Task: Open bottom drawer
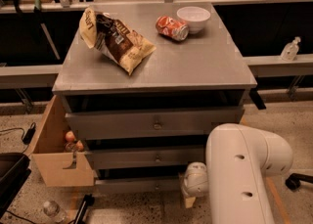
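My gripper (192, 191) hangs low, just beside the right end of the bottom drawer (132, 185); whether it is apart or together I cannot tell. That drawer sits lowest of three in the cabinet (195, 64); a cardboard box (54, 164) stands beside it.

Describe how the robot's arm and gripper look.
The arm is a thick, smooth white casing with rounded ends and two small dark holes; no cables or markings show. A smaller white rounded wrist sits beside it. The gripper shows only as a small pale piece below that wrist, by the bottom drawer.
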`<state>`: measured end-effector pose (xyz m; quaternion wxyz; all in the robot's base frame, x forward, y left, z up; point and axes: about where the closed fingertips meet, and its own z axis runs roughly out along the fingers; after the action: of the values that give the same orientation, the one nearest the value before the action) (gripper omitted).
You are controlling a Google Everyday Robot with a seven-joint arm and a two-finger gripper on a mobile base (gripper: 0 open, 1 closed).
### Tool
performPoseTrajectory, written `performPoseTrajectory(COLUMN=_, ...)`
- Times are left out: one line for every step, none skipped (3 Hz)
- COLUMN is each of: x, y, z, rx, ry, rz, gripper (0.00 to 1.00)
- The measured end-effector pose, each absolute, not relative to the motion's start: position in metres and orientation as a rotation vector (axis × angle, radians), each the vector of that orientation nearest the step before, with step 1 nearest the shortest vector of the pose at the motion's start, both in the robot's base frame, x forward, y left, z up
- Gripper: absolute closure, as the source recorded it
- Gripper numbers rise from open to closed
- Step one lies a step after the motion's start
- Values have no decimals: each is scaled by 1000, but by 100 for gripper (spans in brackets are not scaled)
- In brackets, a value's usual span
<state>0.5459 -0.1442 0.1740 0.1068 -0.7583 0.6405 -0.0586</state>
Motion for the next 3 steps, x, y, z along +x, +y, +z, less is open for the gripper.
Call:
performPoseTrajectory(x=544, y=-150, z=181, rx=-2208, ry=1876, rz=-178, gripper=0)
performPoseTrajectory(x=535, y=-158, z=205, rx=-2168, ry=1829, rz=-219, gripper=0)
performPoseTrajectory(x=509, y=-157, z=236, rx=-2144, ry=1754, rz=-292, gripper=0)
